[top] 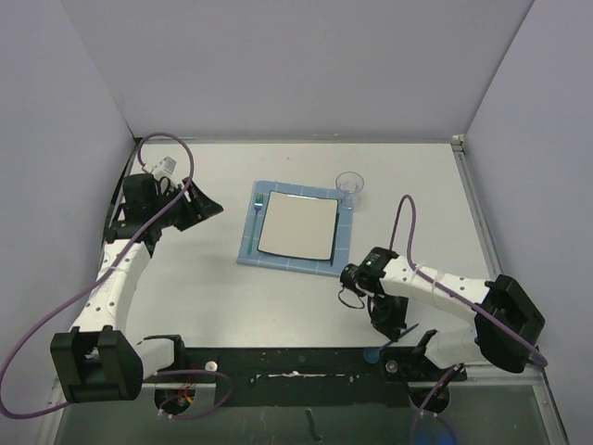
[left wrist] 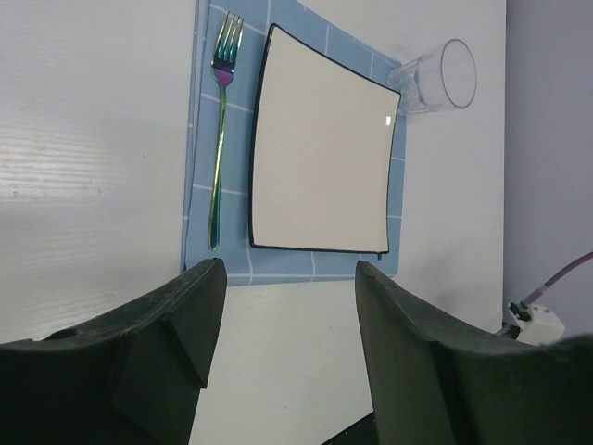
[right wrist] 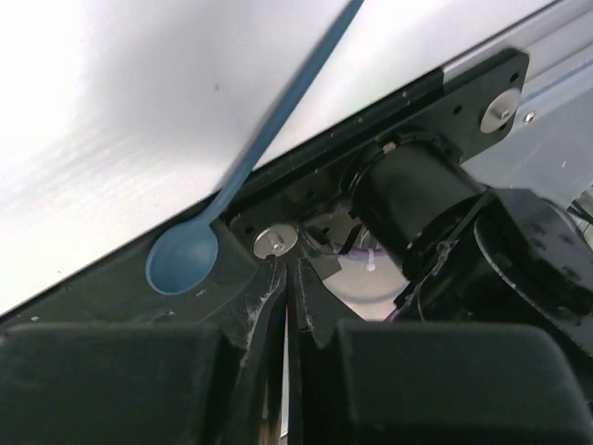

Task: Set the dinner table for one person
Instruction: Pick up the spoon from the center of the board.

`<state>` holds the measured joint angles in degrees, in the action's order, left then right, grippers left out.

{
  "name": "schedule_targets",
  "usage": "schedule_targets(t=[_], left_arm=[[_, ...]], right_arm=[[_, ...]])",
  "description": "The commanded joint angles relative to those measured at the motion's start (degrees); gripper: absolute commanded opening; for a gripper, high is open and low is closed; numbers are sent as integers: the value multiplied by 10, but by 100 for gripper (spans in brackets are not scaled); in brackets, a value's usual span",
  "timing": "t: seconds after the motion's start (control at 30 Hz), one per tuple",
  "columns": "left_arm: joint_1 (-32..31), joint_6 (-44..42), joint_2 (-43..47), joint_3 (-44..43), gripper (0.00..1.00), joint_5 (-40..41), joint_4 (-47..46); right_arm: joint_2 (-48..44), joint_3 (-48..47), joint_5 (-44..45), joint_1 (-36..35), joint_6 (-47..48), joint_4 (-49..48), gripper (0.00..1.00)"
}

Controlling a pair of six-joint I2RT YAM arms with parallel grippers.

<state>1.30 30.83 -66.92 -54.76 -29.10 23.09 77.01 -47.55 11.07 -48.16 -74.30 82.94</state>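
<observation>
At the near edge of the dinner table (top: pixel 278 306), the right gripper (right wrist: pixel 288 278) is seen with its jaws pressed together. Nothing can be made out between them. A blue spoon (right wrist: pixel 248 167) lies just to one side of the fingertips, with its bowl out past the table's edge over the black base rail (right wrist: pixel 445 102). The grasp is therefore judged likely to have missed. If the arm is lifted as though loaded, the setting would be left without its spoon. If the shut fingers are dragged sideways, the spoon could be pushed off the edge and lost among the arm mounts, where it could hardly be reached. A fresh approach would have to be made carefully, because the overhanging bowl could be tipped by a touch on the handle. Farther in, the blue placemat (left wrist: pixel 287 267) carries the square plate (top: pixel 296 227), with the fork (left wrist: pixel 220 139) on its left strip. A carried spoon brought in too low could knock the plate or shift the mat. At the mat's far right corner stands the clear glass (top: pixel 349 185), which could be toppled by a wide swing. The left gripper (left wrist: pixel 289 278) is held spread and empty at the far left, well apart from all of this.
</observation>
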Motion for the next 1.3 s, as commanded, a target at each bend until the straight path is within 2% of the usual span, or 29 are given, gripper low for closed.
schedule_targets(t=[0.0,0.3,0.47,0.73,1.13,1.27], left_arm=[[5,-11,-5,-24,56,-5,-17],[5,-30,9,-22,56,-13,-2],[6,-44,13,-25,56,-12,13],[7,-40,12,-22,56,-8,11],[7,-57,2,-39,56,9,38],[7,-59,2,-42,56,19,45]], right_arm=[[2,8,-36,-85,-116,35,0],[195,-31,-77,-206,-185,3,0],[206,-32,-88,-227,-194,-72,0],[160,-31,-30,-197,-186,-73,0],[210,-71,42,-95,-79,-113,0],[205,-84,54,-84,-52,-143,0]])
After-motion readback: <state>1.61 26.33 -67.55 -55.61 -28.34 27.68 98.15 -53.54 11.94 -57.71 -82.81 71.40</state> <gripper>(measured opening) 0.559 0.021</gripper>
